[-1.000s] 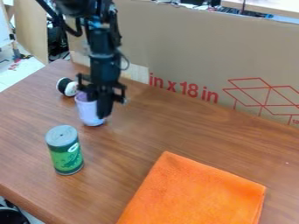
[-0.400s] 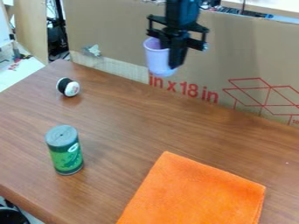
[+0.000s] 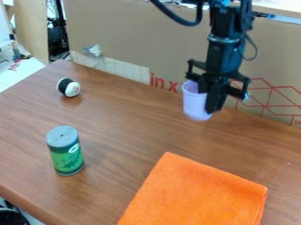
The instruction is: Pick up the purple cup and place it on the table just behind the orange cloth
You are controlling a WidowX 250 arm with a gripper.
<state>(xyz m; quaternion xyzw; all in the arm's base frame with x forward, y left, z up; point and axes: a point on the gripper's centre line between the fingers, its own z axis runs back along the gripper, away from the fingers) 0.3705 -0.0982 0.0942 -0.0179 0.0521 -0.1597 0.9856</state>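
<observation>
Over by the desk's [image 3: 129, 132] front-left edge stands a green canister [image 3: 66, 151]; a black-and-white roll [image 3: 68, 87] lies near the back-left corner. Toward the back edge, the gripper [image 3: 209, 102] pinches a lilac cup [image 3: 194, 103], partly hiding its right side. The orange cloth [image 3: 197, 191] is cut off below.

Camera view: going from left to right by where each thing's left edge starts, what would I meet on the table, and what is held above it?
Green canister → small black-and-white object → orange cloth → lilac cup, held in the gripper.
</observation>
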